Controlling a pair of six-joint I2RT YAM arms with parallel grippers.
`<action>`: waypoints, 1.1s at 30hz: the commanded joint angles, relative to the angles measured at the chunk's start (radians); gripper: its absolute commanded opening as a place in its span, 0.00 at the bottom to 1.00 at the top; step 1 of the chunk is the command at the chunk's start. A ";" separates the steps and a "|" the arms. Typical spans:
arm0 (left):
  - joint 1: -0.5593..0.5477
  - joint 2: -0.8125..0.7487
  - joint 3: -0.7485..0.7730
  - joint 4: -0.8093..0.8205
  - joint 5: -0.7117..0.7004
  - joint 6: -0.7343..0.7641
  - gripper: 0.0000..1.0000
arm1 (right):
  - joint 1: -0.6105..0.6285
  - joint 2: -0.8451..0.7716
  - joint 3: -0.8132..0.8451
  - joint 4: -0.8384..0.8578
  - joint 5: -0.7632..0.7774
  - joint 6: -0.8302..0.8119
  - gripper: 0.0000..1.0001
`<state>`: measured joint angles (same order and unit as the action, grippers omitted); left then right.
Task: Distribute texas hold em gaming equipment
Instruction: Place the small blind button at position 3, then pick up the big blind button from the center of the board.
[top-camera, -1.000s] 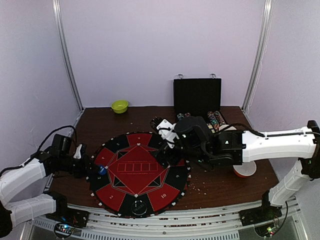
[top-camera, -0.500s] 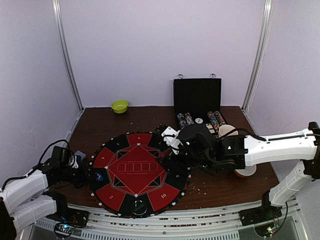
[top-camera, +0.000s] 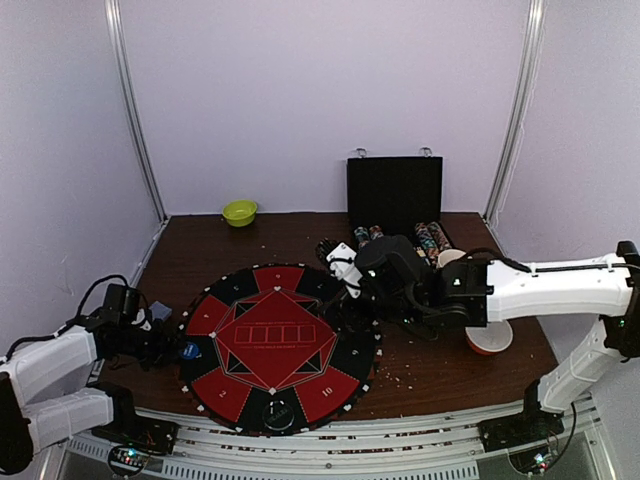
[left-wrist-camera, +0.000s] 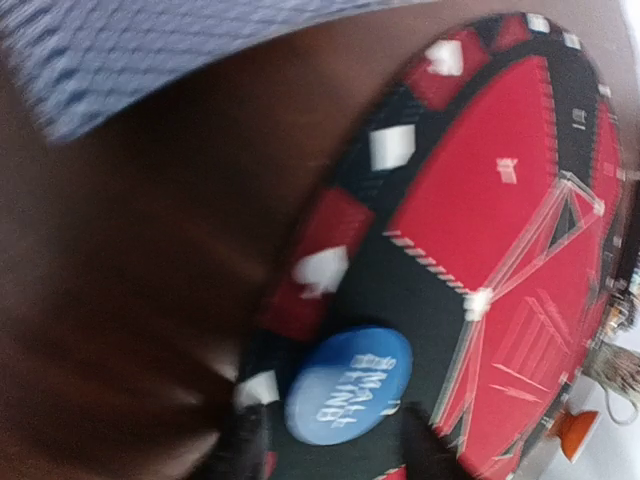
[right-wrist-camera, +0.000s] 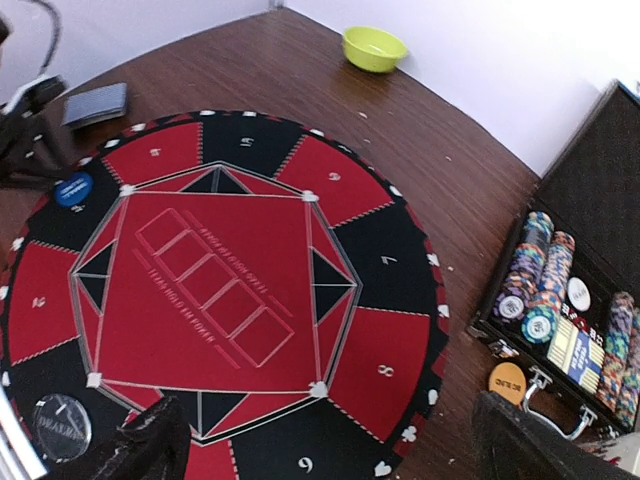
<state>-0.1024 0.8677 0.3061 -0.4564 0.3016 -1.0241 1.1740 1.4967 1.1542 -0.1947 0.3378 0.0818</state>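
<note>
1. Left wrist view showed the left claw (left-wrist-camera: 335, 455) with its fingers parted, where a moment before they had been clamped. The blue disc (left-wrist-camera: 345, 385) lay flat just ahead of the tips and was no longer carried.
2. From above, that claw (top-camera: 168, 347) had drawn back toward the table's left side. The blue disc (top-camera: 190, 351) sat just beyond its tips, on a black segment at the rim of the round mat (top-camera: 275, 345). We judged this marker delivered.
3. Just beside the left claw, on its far side and off the mat, lay the grey-blue card deck (top-camera: 158, 311), not yet dealt.
4. The right claw (right-wrist-camera: 325, 440) hung above the mat's far right part, jaws spread wide with nothing between them, as they had been a second before.
5. To that claw's right, the striped poker chips (right-wrist-camera: 540, 275) stood in the black case (right-wrist-camera: 600, 160), with the orange disc (right-wrist-camera: 508, 380) just in front of it. We reckoned these were the next things to hand out.
</note>
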 joint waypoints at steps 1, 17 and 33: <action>0.007 -0.016 0.055 -0.192 -0.176 -0.020 0.87 | -0.143 0.101 0.149 -0.281 0.087 0.175 1.00; -0.144 0.068 0.517 0.058 -0.219 0.317 0.98 | -0.489 0.463 0.297 -0.346 -0.099 0.352 0.76; -0.232 0.170 0.576 0.160 -0.248 0.430 0.98 | -0.551 0.593 0.363 -0.350 -0.079 0.419 0.67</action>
<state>-0.3340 1.0546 0.8604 -0.3706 0.0677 -0.6331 0.6312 2.0731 1.5063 -0.5514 0.2642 0.4797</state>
